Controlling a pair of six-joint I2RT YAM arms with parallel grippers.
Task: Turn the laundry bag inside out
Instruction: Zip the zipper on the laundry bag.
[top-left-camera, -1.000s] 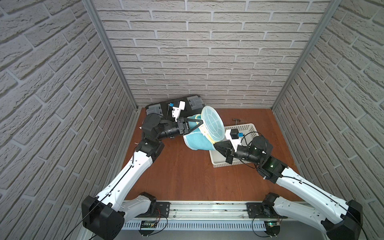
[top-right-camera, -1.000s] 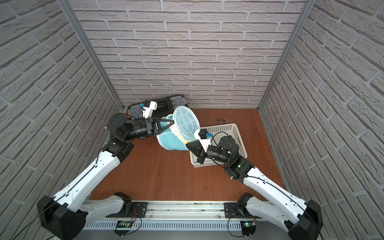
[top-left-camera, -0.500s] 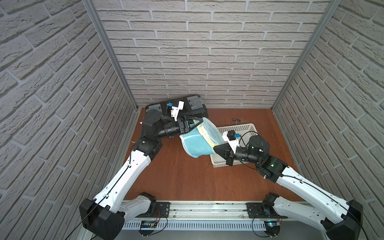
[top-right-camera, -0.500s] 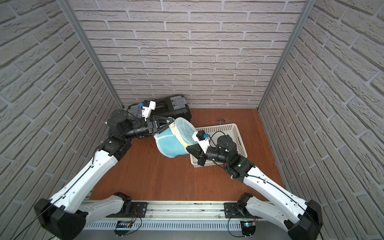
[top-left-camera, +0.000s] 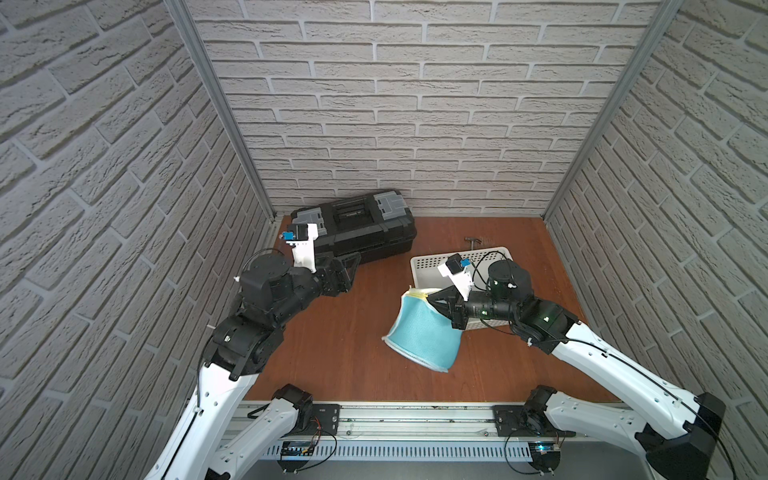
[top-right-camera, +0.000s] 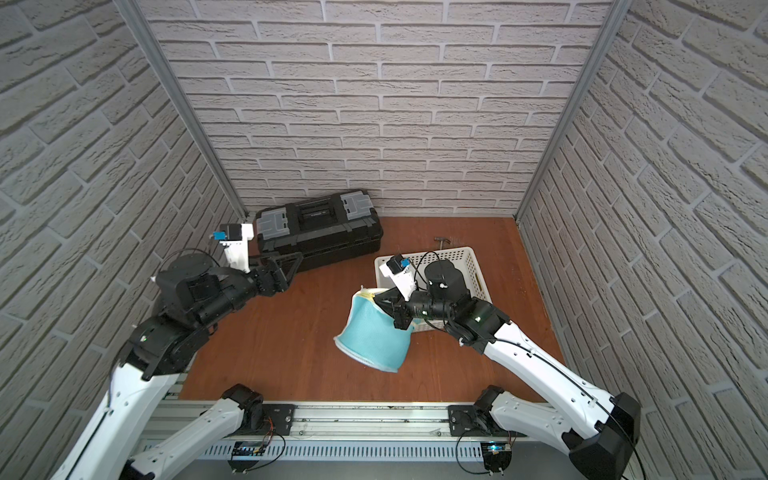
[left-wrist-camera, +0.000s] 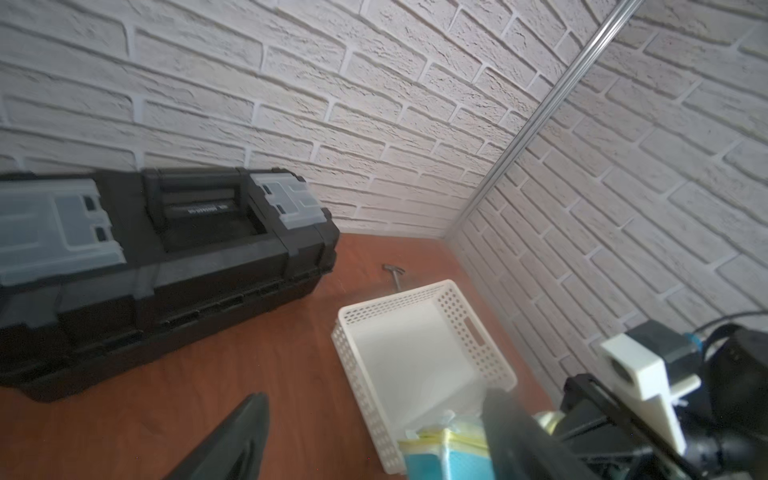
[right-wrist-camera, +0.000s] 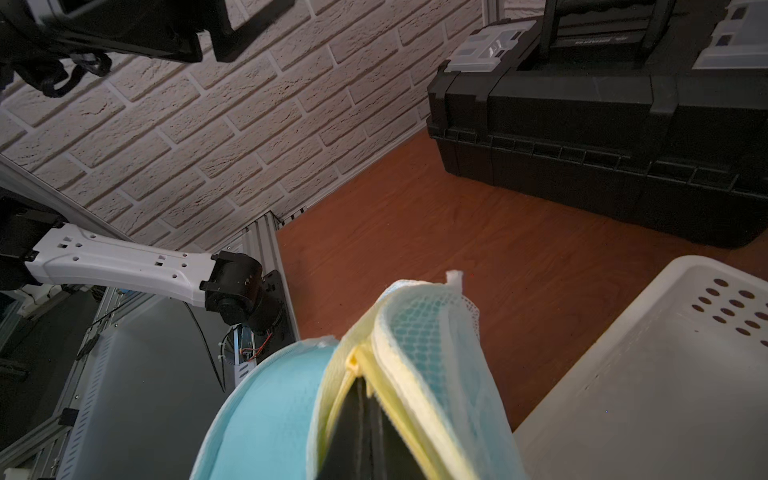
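The laundry bag (top-left-camera: 424, 334) (top-right-camera: 374, 338) is a light-blue mesh sack with yellow trim. It hangs above the wooden floor, in front of the basket. My right gripper (top-left-camera: 434, 300) (right-wrist-camera: 361, 386) is shut on its yellow rim, and the fabric folds over the fingers in the right wrist view. My left gripper (top-left-camera: 353, 270) (top-right-camera: 293, 266) stands open and empty near the toolbox, well left of the bag. In the left wrist view the bag's rim (left-wrist-camera: 436, 446) shows past its spread fingers (left-wrist-camera: 245, 428).
A black toolbox (top-left-camera: 357, 226) lies against the back wall. A white perforated basket (top-left-camera: 428, 262) sits at the right, under the right arm. A small metal tool (top-left-camera: 473, 241) lies behind it. Brick walls close three sides, and a metal rail (top-left-camera: 415, 419) runs along the front.
My left gripper let go of the bag, opened and drew back to the left. The bag dropped and swung toward the front, and hangs from the right gripper alone.
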